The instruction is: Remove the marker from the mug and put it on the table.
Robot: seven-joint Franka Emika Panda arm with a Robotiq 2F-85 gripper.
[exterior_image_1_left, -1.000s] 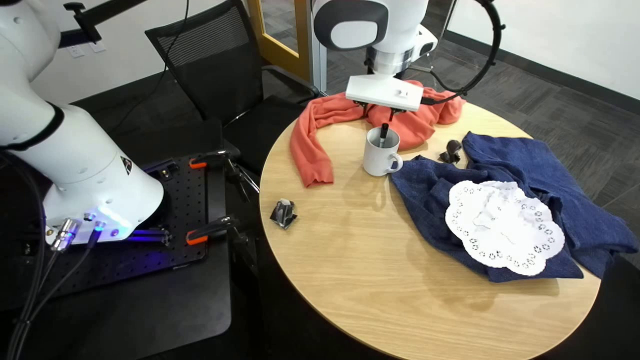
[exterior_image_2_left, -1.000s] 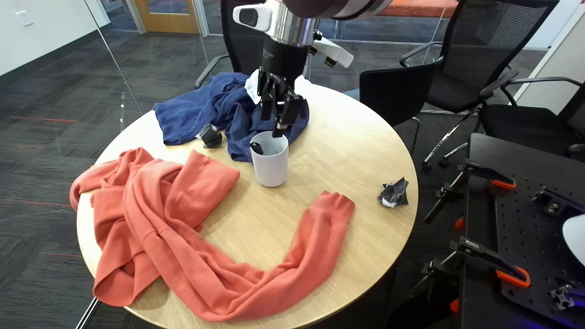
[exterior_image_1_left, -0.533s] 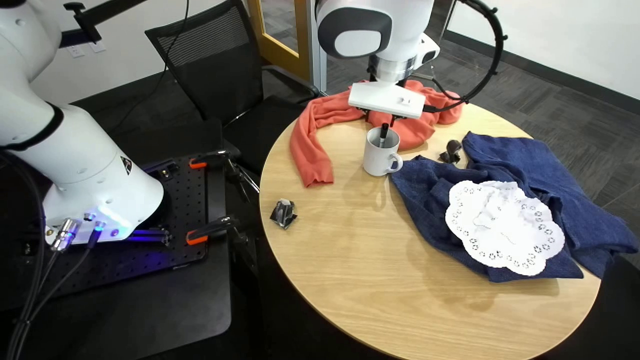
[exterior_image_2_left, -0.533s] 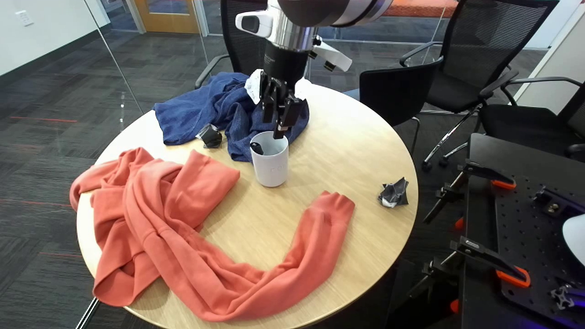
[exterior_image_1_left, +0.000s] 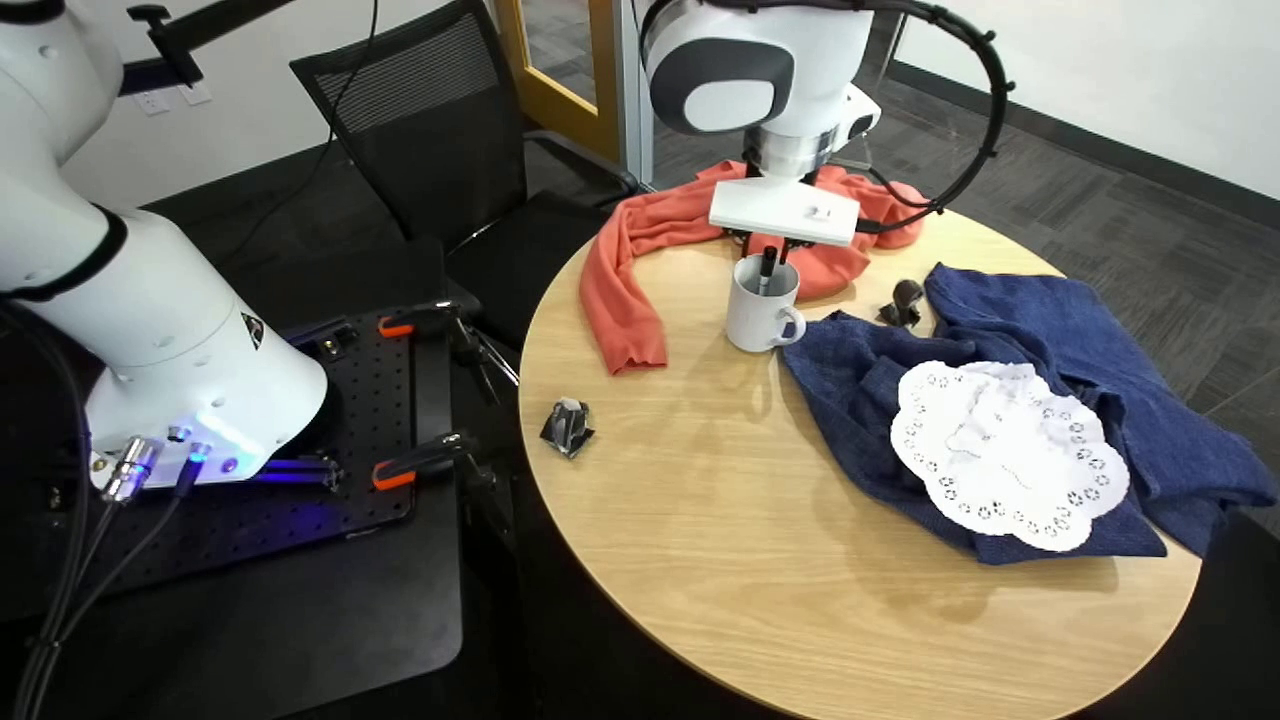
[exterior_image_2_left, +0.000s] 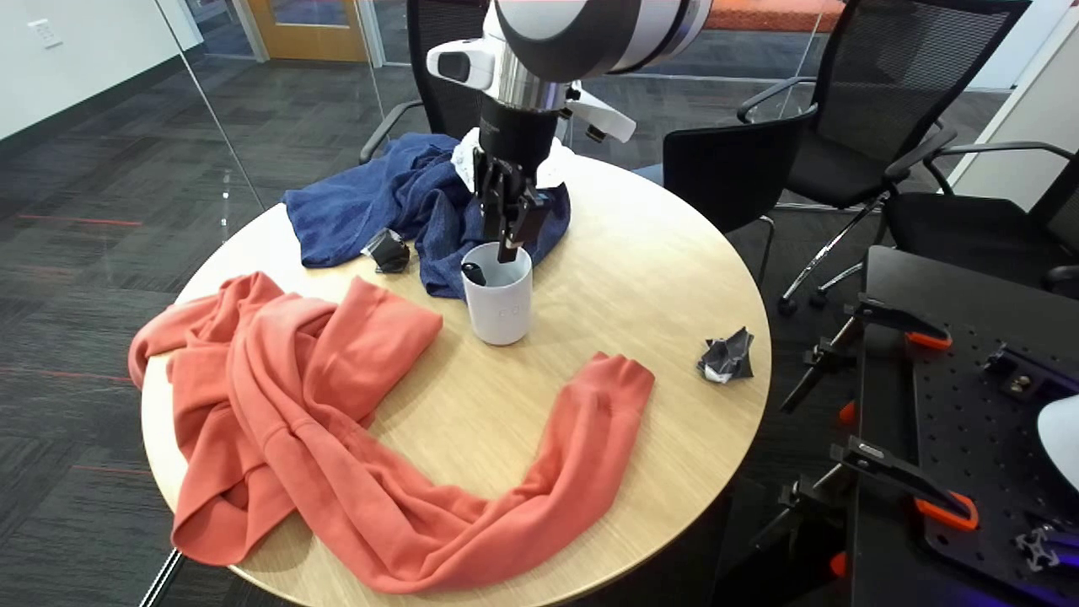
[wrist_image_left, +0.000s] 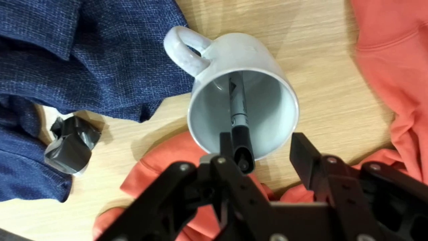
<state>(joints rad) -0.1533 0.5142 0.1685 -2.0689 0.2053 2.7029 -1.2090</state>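
Note:
The marker (wrist_image_left: 239,107) is a grey stick with a black cap, leaning inside the white mug (wrist_image_left: 267,117) with its cap up at the rim. The marker shows in both exterior views (exterior_image_1_left: 767,266) (exterior_image_2_left: 474,273). The mug stands upright on the round light-wood table (exterior_image_1_left: 680,520), also in both exterior views (exterior_image_1_left: 750,318) (exterior_image_2_left: 499,314). My gripper (wrist_image_left: 263,140) is open and empty above the mug's mouth. In the wrist view the cap lies between the fingers, close beside the left one. In an exterior view a fingertip (exterior_image_2_left: 507,251) is at the mug's rim.
A coral sweatshirt (exterior_image_1_left: 630,310) lies beside the mug. Blue denim (exterior_image_1_left: 860,400) lies near the handle, with a white doily (exterior_image_1_left: 1010,455) on it. Black crumpled pieces (exterior_image_1_left: 568,428) (exterior_image_1_left: 903,303) lie on the table. A black cart (exterior_image_1_left: 400,580) with clamps stands beside the table.
My gripper has moved down toward the mug's mouth, with a slight sideways shift. It stays open. The mug and the marker have not moved.

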